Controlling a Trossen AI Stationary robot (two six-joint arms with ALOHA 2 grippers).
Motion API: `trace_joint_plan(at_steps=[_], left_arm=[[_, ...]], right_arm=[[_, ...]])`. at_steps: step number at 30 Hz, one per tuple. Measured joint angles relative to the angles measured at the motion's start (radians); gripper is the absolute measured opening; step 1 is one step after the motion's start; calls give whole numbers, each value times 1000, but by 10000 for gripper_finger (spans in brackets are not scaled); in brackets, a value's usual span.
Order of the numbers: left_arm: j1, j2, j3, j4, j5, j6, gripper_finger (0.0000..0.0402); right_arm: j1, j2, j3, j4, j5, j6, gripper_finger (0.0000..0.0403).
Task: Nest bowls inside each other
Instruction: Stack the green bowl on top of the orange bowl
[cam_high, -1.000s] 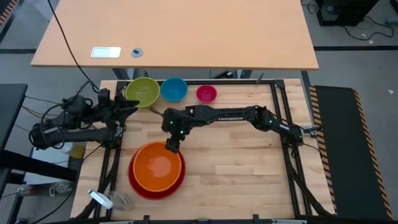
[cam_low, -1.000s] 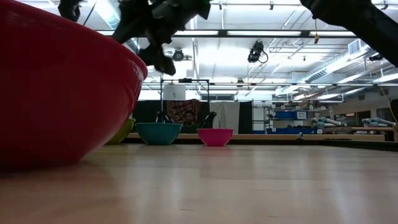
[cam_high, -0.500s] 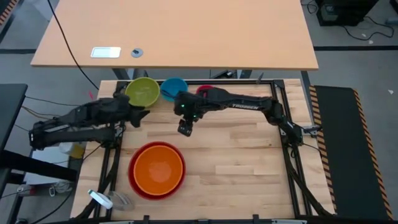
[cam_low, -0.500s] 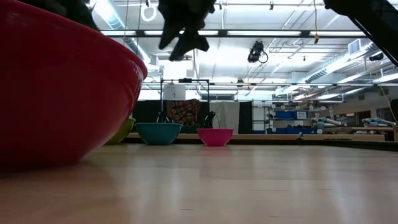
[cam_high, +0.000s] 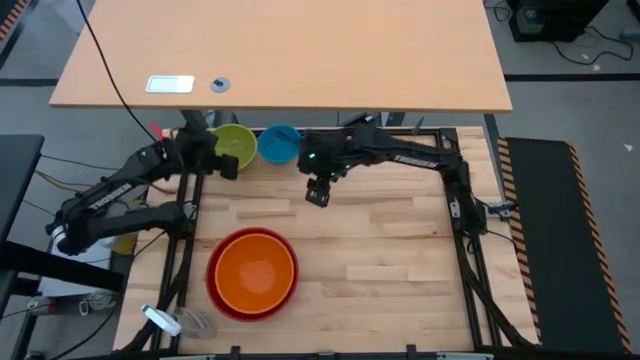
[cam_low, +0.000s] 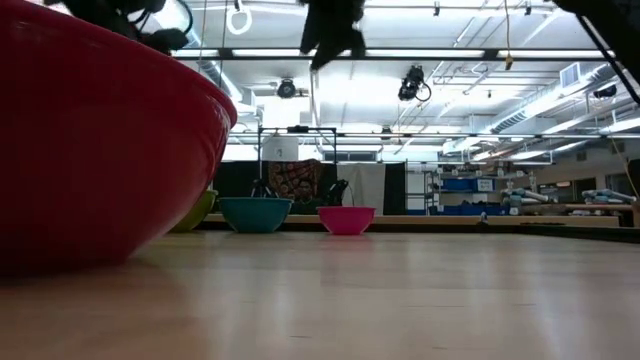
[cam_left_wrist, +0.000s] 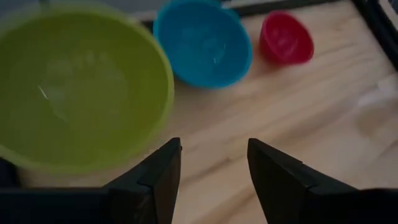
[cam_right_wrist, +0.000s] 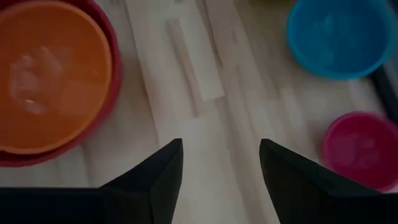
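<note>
The orange bowl (cam_high: 252, 272) sits nested in the red bowl (cam_high: 222, 300) at the near left. Along the far edge stand the yellow-green bowl (cam_left_wrist: 74, 93), the blue bowl (cam_left_wrist: 202, 43) and the pink bowl (cam_left_wrist: 286, 38), each on its base. My left gripper (cam_left_wrist: 211, 168) hovers open, slanting down, just beside the yellow-green bowl's near rim. My right gripper (cam_right_wrist: 221, 168) hangs open above bare wood between the orange bowl (cam_right_wrist: 50, 74) and the blue bowl (cam_right_wrist: 339, 37). In the high view my right arm hides the pink bowl.
Dark frame rails (cam_high: 445, 170) border the wooden table. A clear object (cam_high: 165, 320) lies at the near left corner. Beyond the far edge stands a tan desk (cam_high: 300, 50). The table's right half (cam_high: 390, 260) is bare wood.
My right gripper has risen from the orange bowl's far rim and gone toward the far edge and a little right, leaving the orange bowl inside the red one. My left gripper has come down beside the yellow-green bowl and turned.
</note>
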Motion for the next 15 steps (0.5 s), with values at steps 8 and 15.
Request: trace_joint_plan(at_steps=[8,15], left_arm=[[163,24,90,-58,25,121,188],[326,32,-1,-85,116,156,187]], right_arm=[[-6,-181,-141,111,39,-43,209],[-15,-396,-556,386,33,4,207]])
